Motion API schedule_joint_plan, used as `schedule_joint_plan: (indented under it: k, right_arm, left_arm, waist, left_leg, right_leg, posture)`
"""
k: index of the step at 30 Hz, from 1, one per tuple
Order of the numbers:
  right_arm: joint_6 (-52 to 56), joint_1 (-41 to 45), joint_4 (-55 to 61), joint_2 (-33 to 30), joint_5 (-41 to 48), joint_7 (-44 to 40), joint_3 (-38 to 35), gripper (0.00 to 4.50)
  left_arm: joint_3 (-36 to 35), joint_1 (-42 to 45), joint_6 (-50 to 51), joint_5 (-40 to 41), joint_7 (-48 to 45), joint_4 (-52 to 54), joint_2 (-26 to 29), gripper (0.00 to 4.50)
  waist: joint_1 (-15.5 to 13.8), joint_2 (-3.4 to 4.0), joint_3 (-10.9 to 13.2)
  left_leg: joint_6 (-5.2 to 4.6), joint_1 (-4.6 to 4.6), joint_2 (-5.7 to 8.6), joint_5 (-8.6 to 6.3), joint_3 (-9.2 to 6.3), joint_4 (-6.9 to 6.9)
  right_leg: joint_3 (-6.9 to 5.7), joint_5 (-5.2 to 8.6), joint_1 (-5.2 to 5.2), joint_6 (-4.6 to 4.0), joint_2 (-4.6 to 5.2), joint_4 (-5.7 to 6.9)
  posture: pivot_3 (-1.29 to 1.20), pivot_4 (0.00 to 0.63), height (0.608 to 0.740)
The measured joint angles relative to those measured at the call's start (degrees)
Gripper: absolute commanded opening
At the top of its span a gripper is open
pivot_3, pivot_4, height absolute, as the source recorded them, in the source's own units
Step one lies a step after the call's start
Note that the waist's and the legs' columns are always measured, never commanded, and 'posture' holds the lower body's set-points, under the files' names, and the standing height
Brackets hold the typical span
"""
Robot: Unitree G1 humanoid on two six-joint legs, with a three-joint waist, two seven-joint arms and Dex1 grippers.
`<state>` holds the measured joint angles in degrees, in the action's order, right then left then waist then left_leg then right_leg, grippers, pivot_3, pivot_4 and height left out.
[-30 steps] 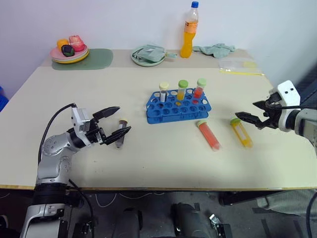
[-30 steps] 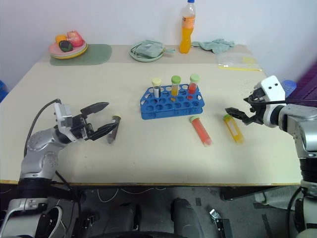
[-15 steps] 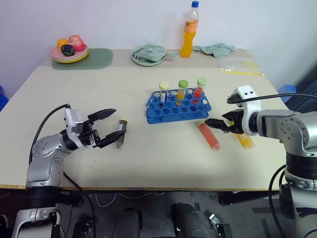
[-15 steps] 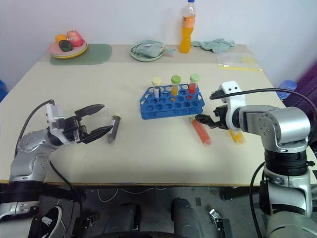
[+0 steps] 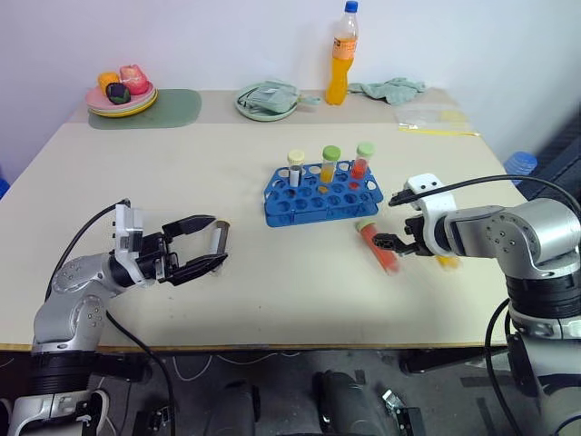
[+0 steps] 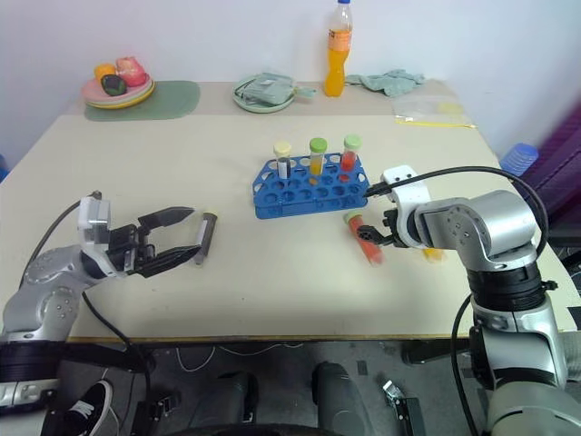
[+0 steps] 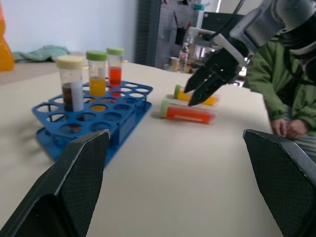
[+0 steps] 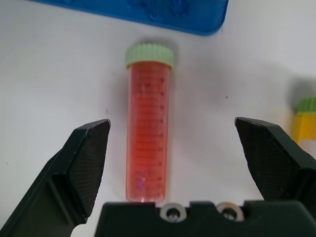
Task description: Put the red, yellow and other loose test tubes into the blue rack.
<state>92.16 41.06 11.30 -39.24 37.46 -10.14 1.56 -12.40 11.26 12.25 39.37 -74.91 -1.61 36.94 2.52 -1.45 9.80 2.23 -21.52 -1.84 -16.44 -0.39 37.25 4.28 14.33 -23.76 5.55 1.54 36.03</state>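
The blue rack (image 5: 322, 193) stands mid-table with three capped tubes upright in its back row. Just in front of it lies the red test tube (image 8: 148, 133) with a green cap, flat on the table. My right gripper (image 5: 388, 242) hangs open over it, pointing down, one finger on either side. The yellow test tube (image 8: 306, 123) lies beside it, to the right, partly hidden by that arm. A grey test tube (image 6: 206, 238) lies at the left. My left gripper (image 5: 216, 240) is open, its tips at that tube's near side.
At the back of the table stand an orange drink bottle (image 5: 343, 54), a green plate (image 5: 265, 102) with a cloth, a plate of fruit (image 5: 121, 91) on a green mat, a rag (image 5: 390, 89) and a plastic bag (image 5: 431, 118). A seated person (image 7: 276, 89) is off to the right.
My right gripper has swung left from beside the yellow tube to over the red one, dipping and tipping downward. The left gripper has drawn back a little from the grey tube.
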Motion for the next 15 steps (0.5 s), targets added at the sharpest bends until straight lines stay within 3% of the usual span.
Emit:
schedule_joint_plan:
  k: [15]
  right_arm:
    - [0.0, 0.0, -2.9, 4.3, 3.0, 5.4, 2.6, 4.5]
  left_arm:
    - [-0.1, 0.0, -4.9, -3.0, -0.1, -0.3, 0.0, 4.46]
  waist:
    - [0.0, 0.0, 0.0]
  left_leg:
    - [0.0, -0.04, 0.0, 0.0, 0.02, -0.01]
  right_leg:
    - [0.01, 0.0, -0.05, 0.0, 0.03, -0.02]
  posture:
    - [0.0, 0.15, 0.74]
